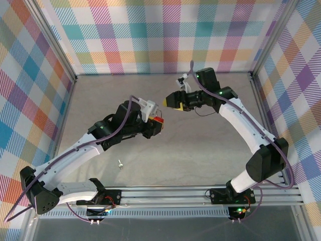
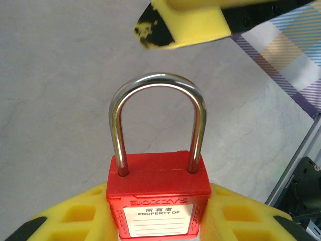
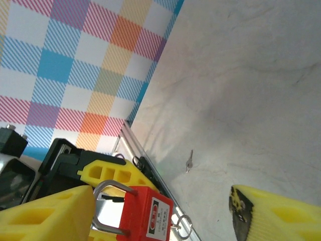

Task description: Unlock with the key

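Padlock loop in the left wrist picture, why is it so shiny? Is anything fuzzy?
Left wrist: the steel loop mirrors the light in bright streaks, and the right end effector's finger up close is fuzzy; right wrist: the loose key looks tiny and soft.

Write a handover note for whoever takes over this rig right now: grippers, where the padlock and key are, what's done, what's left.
Left gripper: shut on the red padlock, both shackle legs seated in the body.
Right gripper: open, empty, just past the padlock's shackle end.
Key: in the bottom of the padlock; another key is lying on the table near the arm bases, in neither gripper.
Done: padlock is gripped.
Left: turn the key, release the shackle.
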Motion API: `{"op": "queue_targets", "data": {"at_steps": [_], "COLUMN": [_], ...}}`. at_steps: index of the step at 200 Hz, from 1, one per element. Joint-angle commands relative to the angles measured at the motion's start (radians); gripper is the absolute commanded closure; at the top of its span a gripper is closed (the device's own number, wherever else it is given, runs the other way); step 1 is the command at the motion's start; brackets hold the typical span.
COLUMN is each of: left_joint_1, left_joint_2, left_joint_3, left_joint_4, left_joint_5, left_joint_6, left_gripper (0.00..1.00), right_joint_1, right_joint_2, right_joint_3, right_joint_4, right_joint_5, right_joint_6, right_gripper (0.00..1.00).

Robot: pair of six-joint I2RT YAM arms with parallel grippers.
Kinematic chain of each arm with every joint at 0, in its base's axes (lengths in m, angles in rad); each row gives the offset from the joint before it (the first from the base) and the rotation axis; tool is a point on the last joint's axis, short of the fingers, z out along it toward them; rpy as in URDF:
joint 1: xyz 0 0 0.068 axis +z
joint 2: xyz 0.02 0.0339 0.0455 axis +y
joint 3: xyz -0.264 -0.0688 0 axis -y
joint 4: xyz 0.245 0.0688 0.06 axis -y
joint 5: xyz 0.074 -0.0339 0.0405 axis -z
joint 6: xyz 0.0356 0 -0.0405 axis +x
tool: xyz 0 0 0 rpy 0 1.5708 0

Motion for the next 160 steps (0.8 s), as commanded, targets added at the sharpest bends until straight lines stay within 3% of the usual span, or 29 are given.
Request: {"op": "queue_targets", "data": {"at_steps": [1, 106, 130, 160], "left_joint_1": [-0.011, -0.012, -0.013, -0.013], "left_joint_2": [0.005, 0.026, 0.028, 0.027], "left_joint_3": [0.035, 0.042, 0.043, 0.041], "left_joint_4": [0.019, 0.027, 0.021, 0.021], "left_joint_5": [0.026, 0.05, 0.049, 0.028], "left_joint_6": [0.012, 0.008, 0.008, 0.003], "left_gripper": [1.0, 1.0, 1.0, 1.0], "right_joint_1": [0.021, 0.072, 0.075, 0.074], "right_joint_2": [-0.024, -0.054, -0.068, -0.113], "right_joint_3": [-0.021, -0.084, -0.09, -0.092], "right_joint_4": [0.039, 0.061, 0.057, 0.037], "right_joint_5": [-0.041, -0.014, 0.002, 0.066], "right_joint_6": [-0.036, -0.022, -0.021, -0.014], "right_gripper": [0.31, 0.53, 0.53, 0.43]}}
